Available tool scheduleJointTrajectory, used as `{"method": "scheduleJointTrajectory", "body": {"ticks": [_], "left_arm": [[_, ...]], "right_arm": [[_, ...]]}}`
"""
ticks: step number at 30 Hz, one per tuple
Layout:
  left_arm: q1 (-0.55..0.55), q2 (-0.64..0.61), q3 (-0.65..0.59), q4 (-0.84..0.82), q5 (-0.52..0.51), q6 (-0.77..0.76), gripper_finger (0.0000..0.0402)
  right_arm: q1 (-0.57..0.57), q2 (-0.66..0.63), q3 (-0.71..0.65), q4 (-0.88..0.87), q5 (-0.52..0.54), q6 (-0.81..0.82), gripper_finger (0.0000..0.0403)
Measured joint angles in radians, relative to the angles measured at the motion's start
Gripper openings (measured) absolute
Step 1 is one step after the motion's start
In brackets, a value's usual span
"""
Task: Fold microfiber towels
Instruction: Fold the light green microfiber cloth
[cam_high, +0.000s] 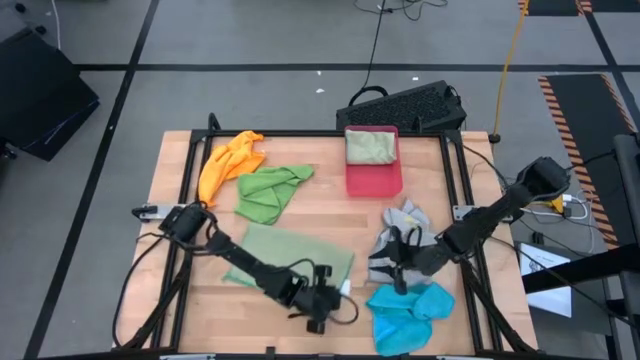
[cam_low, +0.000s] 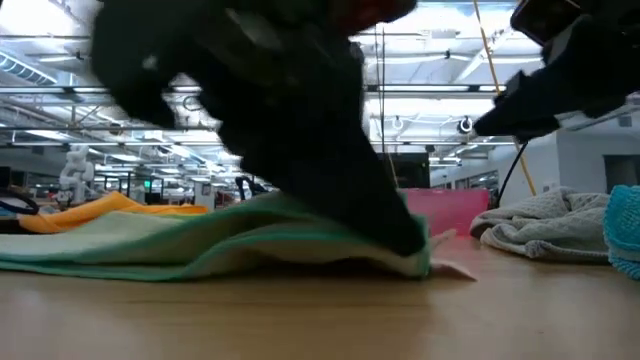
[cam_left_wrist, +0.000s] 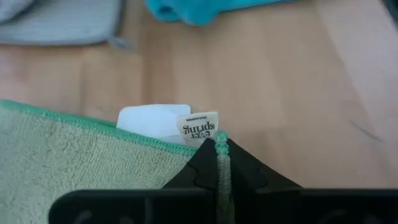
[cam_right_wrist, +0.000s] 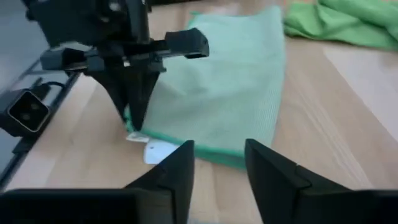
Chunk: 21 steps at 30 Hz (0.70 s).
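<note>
The pale sage green microfiber towel (cam_high: 290, 252), lying flat on the wooden surface (cam_high: 330, 205), is serving as the landmark here. To the far left of it, toward the back edge, an orange microfiber towel (cam_high: 228, 163) is lying crumpled. Just behind the sage towel a bright green microfiber towel (cam_high: 268, 190) is sitting in a loose heap.

The left claw (cam_high: 322, 297) is reaching down at the sage towel's front right corner, and its fingers (cam_left_wrist: 217, 177) are pinching shut on that corner's green-stitched edge, right beside the white care labels (cam_left_wrist: 168, 123) that are sticking out from under the hem. In the low view the towel's corner (cam_low: 415, 258) is showing slightly raised off the wood under the dark claw.

Behind and to the right of the sage towel, a rectangular pink-red plastic tray (cam_high: 373, 172) is holding a folded pale green cloth (cam_high: 369, 146). To the right of the sage towel, a grey microfiber towel (cam_high: 402, 240) is lying bunched, and the right claw (cam_high: 401, 275) is hovering at its front edge with its fingers (cam_right_wrist: 177, 168) standing apart and gripping nothing. Just in front of the grey towel, to the right of the sage towel's pinched corner, a bright blue microfiber towel (cam_high: 410, 308) is lying rumpled.
</note>
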Motion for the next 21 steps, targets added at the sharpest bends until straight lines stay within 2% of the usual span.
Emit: {"method": "scheduleJointTrajectory", "body": {"ticks": [3, 8, 12, 16, 21], "left_arm": [[-0.033, -0.020, 0.000, -0.015, -0.052, 0.035, 0.0011], [-0.073, -0.068, 0.000, -0.080, -0.129, 0.006, 0.0011], [-0.102, -0.102, 0.001, -0.129, -0.177, 0.003, 0.0014], [-0.123, -0.113, 0.000, -0.195, -0.193, -0.008, 0.0007], [-0.141, -0.136, 0.002, -0.234, -0.253, -0.078, 0.0014]], "right_arm": [[-0.021, 0.109, 0.044, 0.034, -0.055, -0.118, 0.0174], [-0.045, 0.265, 0.144, 0.033, -0.121, -0.288, 0.0232], [-0.063, 0.360, 0.235, -0.013, -0.156, -0.417, 0.0273], [-0.088, 0.438, 0.313, -0.092, -0.159, -0.511, 0.0284], [-0.095, 0.487, 0.360, -0.138, -0.159, -0.625, 0.0272]]}}
